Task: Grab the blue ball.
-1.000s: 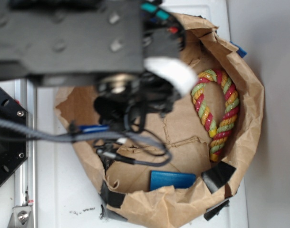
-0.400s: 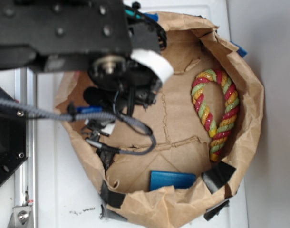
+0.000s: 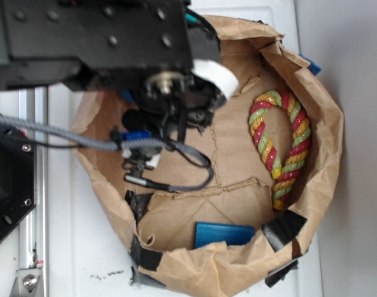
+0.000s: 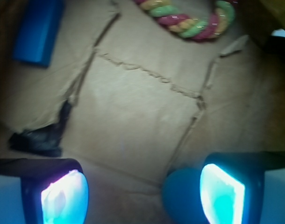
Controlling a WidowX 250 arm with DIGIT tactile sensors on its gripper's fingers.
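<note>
In the wrist view the blue ball (image 4: 182, 198) is a small teal-blue round ball on the brown paper floor, at the lower right. It lies below my fingers, and in this view looks close to the right finger (image 4: 224, 196). My gripper (image 4: 142, 196) is open, with a wide gap between the ball and the left finger (image 4: 63, 198). In the exterior view my gripper (image 3: 141, 159) hangs under the black arm over the left part of the paper bag, and the ball is mostly hidden there.
The torn brown paper bag (image 3: 327, 148) has raised walls all round. A red, yellow and green rope toy (image 3: 281, 148) lies at its right; it also shows in the wrist view (image 4: 184, 18). A flat blue block (image 3: 224, 234) (image 4: 37, 30) and black tape (image 3: 282, 228) sit near the front wall.
The arm and gripper have moved up the picture, first a little left and then right, and now stand further from the blue block.
</note>
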